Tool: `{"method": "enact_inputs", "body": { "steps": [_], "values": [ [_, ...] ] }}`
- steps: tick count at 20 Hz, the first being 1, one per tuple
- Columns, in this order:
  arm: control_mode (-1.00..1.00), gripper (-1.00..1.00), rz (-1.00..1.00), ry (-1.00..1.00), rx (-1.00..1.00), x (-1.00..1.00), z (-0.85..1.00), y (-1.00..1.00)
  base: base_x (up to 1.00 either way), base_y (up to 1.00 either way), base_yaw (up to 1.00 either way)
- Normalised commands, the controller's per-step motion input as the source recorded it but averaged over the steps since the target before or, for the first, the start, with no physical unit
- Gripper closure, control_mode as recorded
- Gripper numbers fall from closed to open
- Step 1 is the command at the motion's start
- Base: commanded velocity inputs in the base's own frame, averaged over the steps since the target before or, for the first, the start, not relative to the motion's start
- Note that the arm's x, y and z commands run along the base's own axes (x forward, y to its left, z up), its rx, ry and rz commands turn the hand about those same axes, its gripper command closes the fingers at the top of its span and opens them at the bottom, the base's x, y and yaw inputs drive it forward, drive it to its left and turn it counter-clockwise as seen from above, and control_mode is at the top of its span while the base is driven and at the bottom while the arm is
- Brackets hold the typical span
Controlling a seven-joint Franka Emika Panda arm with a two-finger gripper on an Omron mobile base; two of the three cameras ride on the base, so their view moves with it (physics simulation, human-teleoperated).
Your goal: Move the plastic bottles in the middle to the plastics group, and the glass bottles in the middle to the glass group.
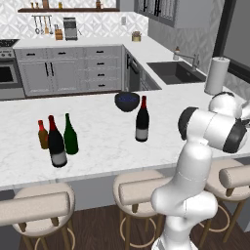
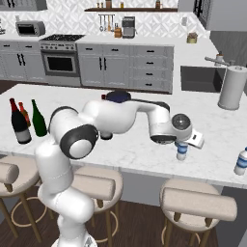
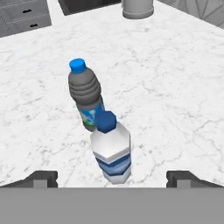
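My gripper point(image 3: 112, 178) is open, with its fingertips point(image 3: 41, 179) wide apart on either side of the plastic bottle point(image 3: 111, 153). This bottle is pale with blue bands and a dark blue cap, and stands upright on the counter, untouched by either finger. Just behind it stands another middle plastic bottle, greyish with a blue cap. From the right base, the gripper point(image 2: 181, 143) hovers over the plastic bottle point(image 2: 182, 150). One red-topped glass bottle point(image 1: 142, 119) stands mid-counter. Another point(image 1: 56, 144) stands beside the glass group's green bottle point(image 1: 71, 135) and amber bottle point(image 1: 43, 135).
A dark bowl point(image 1: 127, 101) sits behind the middle wine bottle. A paper towel roll point(image 2: 232, 88) stands near the sink point(image 1: 177, 72). Padded stools point(image 1: 141, 190) line the counter's front edge, and the marble counter point(image 3: 175, 87) spreads around the plastic bottles.
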Motion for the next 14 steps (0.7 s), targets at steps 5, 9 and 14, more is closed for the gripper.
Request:
{"method": "enact_inputs", "body": {
  "steps": [5, 9, 14],
  "values": [
    [-1.0, -1.0, -0.05, 0.0, -0.18, -0.39, 0.6, 0.33, 0.0, 0.0, 0.0],
    [-1.0, -1.0, -0.05, 0.0, -0.19, -0.31, 0.72, 0.36, 0.0, 0.0, 0.0],
    [-1.0, -1.0, -0.08, 0.01, -0.05, -0.27, 0.7, 0.38, 0.0, 0.0, 0.0]
  ]
}}
